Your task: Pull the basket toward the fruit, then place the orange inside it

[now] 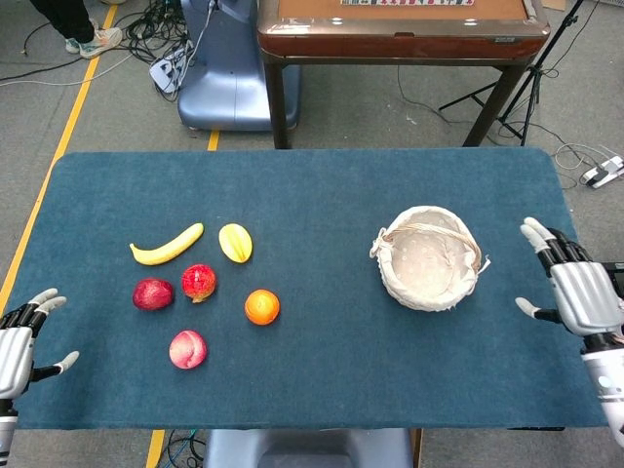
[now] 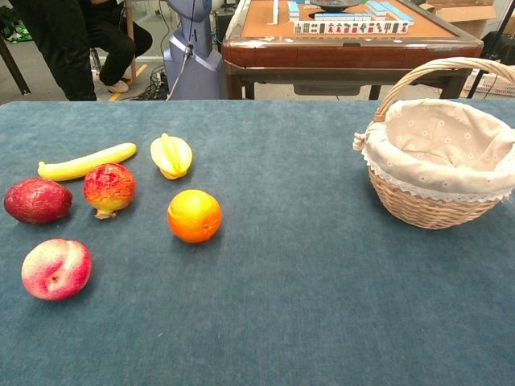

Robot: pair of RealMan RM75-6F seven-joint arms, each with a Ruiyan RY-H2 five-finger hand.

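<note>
A wicker basket point(image 1: 429, 258) point(image 2: 438, 165) with a white cloth lining and an arched handle stands on the right side of the blue table. The orange point(image 1: 261, 306) point(image 2: 194, 215) lies left of centre among other fruit. My right hand point(image 1: 575, 288) hovers over the table's right part, fingers spread, a short gap to the right of the basket and holding nothing. At the table's front left edge my left hand point(image 1: 18, 341) stays open with fingers apart, far from the fruit. Neither hand shows in the chest view.
Around the orange lie a banana point(image 1: 168, 245), a yellow starfruit point(image 1: 235, 242), a pomegranate point(image 1: 198, 282), a dark red fruit point(image 1: 152, 293) and a peach point(image 1: 187, 349). A wooden table point(image 1: 400, 29) and a blue machine base point(image 1: 224, 73) stand beyond the far edge.
</note>
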